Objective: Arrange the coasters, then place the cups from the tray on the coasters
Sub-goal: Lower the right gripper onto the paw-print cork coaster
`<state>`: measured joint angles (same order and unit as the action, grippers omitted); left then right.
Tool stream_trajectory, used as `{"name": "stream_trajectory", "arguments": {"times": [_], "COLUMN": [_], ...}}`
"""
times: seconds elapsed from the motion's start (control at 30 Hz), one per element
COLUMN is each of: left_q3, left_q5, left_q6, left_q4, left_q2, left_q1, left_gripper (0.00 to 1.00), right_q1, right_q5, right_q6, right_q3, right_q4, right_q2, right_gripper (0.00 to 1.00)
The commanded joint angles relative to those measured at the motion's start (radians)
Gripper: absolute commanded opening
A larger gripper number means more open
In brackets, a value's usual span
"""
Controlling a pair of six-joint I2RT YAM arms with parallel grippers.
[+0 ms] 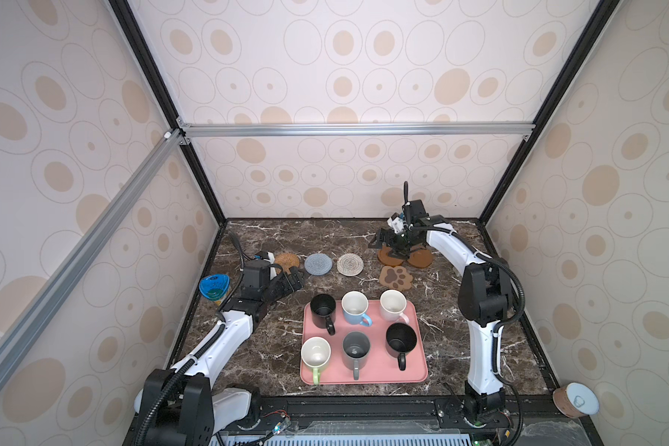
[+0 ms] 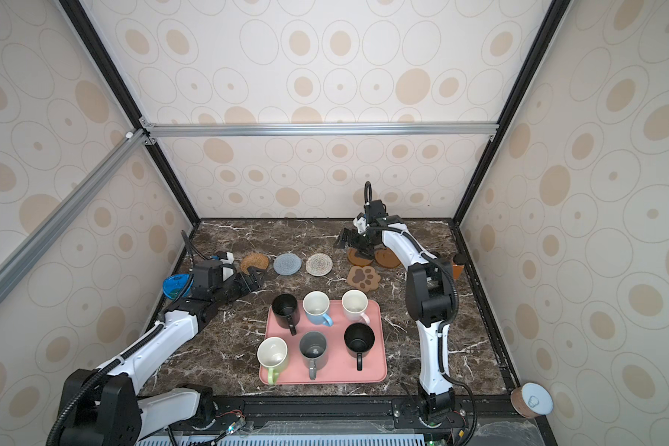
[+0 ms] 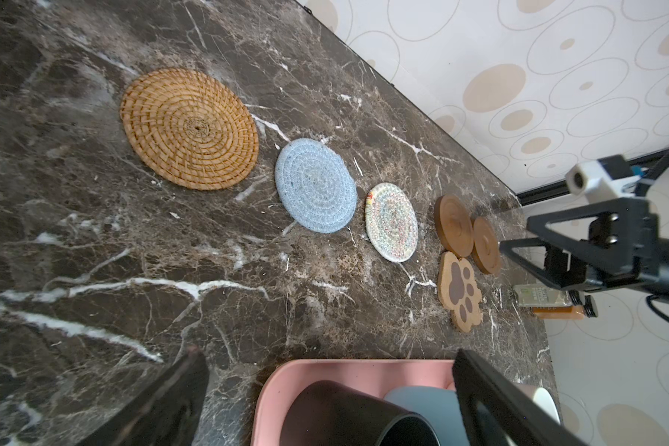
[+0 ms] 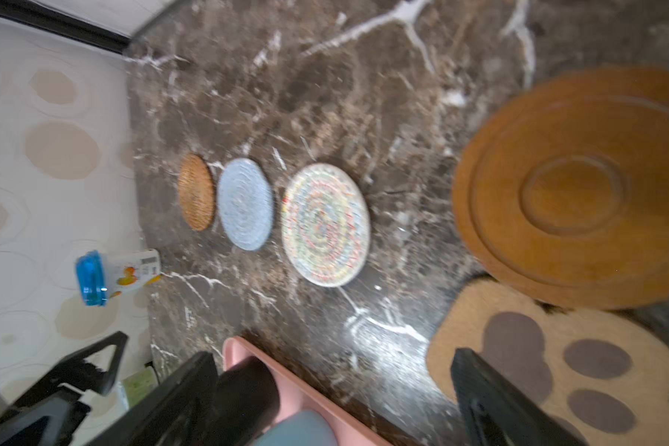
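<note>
Coasters (image 1: 350,265): two wooden discs (image 3: 453,231) touch beneath your empty, spread right pincer (image 1: 400,251). Lift one by its rim, clear of the paw mat (image 1: 396,278); left pincer (image 1: 296,280) likewise released.

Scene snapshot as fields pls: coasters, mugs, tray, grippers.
coasters: tan rattan round coaster, blue-grey woven coaster, cream woven coaster in a row; two brown wooden discs, brown paw-shaped coaster bunched right of them
mugs: six handled mugs, all on pink rectangular tray
left gripper: open, empty, by rattan coaster
right gripper: open, empty, over wooden discs
</note>
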<state>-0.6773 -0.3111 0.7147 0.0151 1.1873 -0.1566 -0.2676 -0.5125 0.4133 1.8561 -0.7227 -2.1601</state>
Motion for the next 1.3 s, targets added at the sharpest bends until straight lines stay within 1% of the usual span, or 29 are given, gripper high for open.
{"name": "stream_trajectory", "arguments": {"times": [0.0, 0.1, 0.2, 0.4, 0.5, 0.63, 0.77, 0.9, 1.1, 1.27], "left_q3": [-0.006, -0.006, -0.003, 0.006, 0.009, 0.014, 0.015, 0.017, 0.015, 0.013], "left_q5": [-0.008, -0.008, -0.01, -0.009, -0.013, -0.013, -0.013, -0.013, -0.014, -0.019], "left_q6": [0.005, 0.007, 0.009, 0.011, 0.014, 0.014, 0.011, 0.011, 0.014, 0.014], "left_q4": [-0.015, -0.015, -0.015, -0.021, -0.026, -0.029, -0.027, -0.029, -0.033, -0.033], "left_q2": [-0.011, -0.011, -0.013, -0.014, -0.012, -0.014, -0.016, -0.015, -0.012, -0.006], "left_q1": [0.008, 0.008, 0.008, 0.008, 0.008, 0.009, 0.008, 0.008, 0.008, 0.008], "left_gripper": [1.0, 1.0, 1.0, 1.0, 1.0, 1.0, 1.0, 1.0, 1.0, 1.0], "right_q1": [-0.017, -0.017, -0.017, -0.044, -0.08, -0.124, -0.146, -0.152, -0.15, -0.132], "right_q5": [0.062, 0.079, 0.131, 0.331, 0.438, 0.546, 0.628, 0.686, 0.803, 0.809], "right_q6": [-0.074, -0.081, -0.077, -0.091, -0.104, -0.12, -0.101, -0.076, -0.044, -0.013], "right_q3": [-0.036, -0.041, -0.04, 0.005, 0.076, 0.177, 0.228, 0.26, 0.245, 0.136], "right_q4": [-0.092, -0.113, -0.135, -0.215, -0.288, -0.374, -0.399, -0.426, -0.474, -0.445], "right_q2": [-0.004, -0.022, -0.034, -0.061, -0.107, -0.184, -0.234, -0.277, -0.298, -0.246], "right_gripper": [0.99, 0.99, 0.99, 0.99, 0.99, 0.99, 0.99, 0.99, 0.99, 0.99]}}
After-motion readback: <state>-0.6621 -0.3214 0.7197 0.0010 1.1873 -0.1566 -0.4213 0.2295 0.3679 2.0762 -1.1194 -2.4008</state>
